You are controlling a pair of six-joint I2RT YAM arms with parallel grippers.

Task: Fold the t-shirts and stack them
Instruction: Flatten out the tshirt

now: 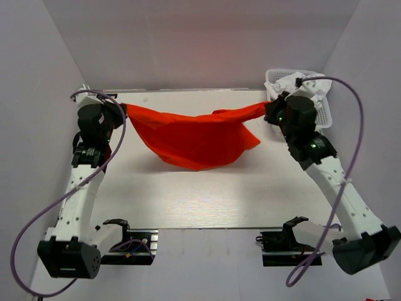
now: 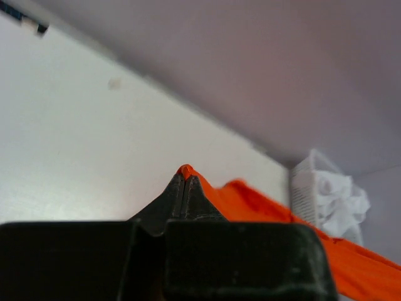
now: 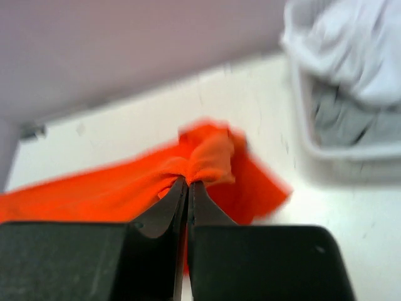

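Observation:
The orange-red t-shirt [image 1: 194,135] hangs stretched between my two grippers above the far half of the table, sagging in the middle. My left gripper [image 1: 123,108] is shut on its left end; a small tip of orange cloth [image 2: 184,170] pokes out past the closed fingertips. At the right, my right gripper [image 1: 270,108] is shut on a bunched fold of the shirt [image 3: 210,160]. White t-shirts [image 1: 310,84] lie crumpled in the basket at the back right, also seen in the right wrist view as a white heap [image 3: 351,44].
The white lattice basket [image 1: 322,116] stands at the table's back right corner, close behind my right arm. Grey walls enclose the table [image 1: 207,200] on the left, back and right. Purple cables loop beside both arms.

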